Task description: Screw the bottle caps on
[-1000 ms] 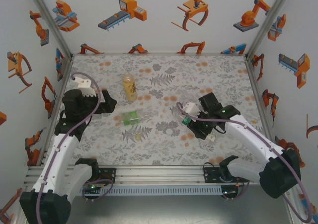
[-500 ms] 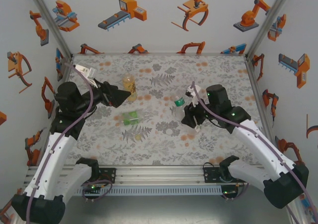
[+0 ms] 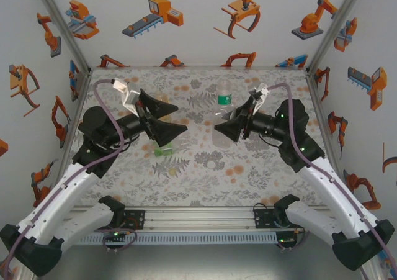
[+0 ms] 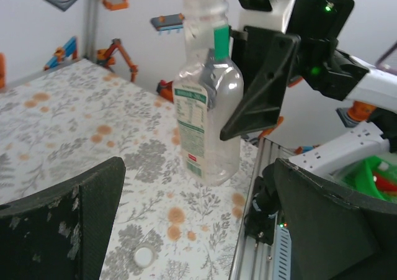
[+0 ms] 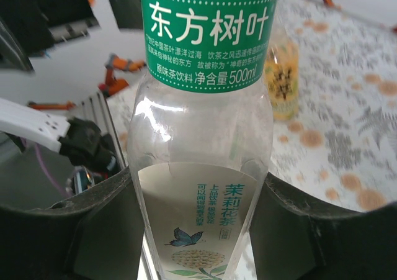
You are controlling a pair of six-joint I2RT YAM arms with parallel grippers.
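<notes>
Right of centre, right tool (image 3: 222, 130): clenched on the slim clear plastic bottle with the white-and-green label (image 3: 224, 99), and what a firm grasp, a black finger pressed to each side of the lower body!
Slim bottle, posture: upright, neck at the top, mouth open with no cap on it. Whether its base touches the surface, I cannot tell.
Left of centre, left tool (image 3: 180, 118): released, jaws spread wide, pointing right at the slim bottle and apart from it.
Left wrist view: the slim bottle stands dead ahead between the two black fingers (image 4: 68, 224), with the right tool gripping it from behind.
Small round white plastic cap (image 4: 144, 255): loose, lying flat on the grey floral tabletop (image 3: 267, 180), on the near side of the slim bottle.
Amber plastic bottle with the yellow label (image 5: 282, 75): standing upright, far left of the middle, just beyond the left tool.
Squat green-tinted clear plastic bottle (image 3: 164, 148): on its side on the tabletop, just near of the left tool.
</notes>
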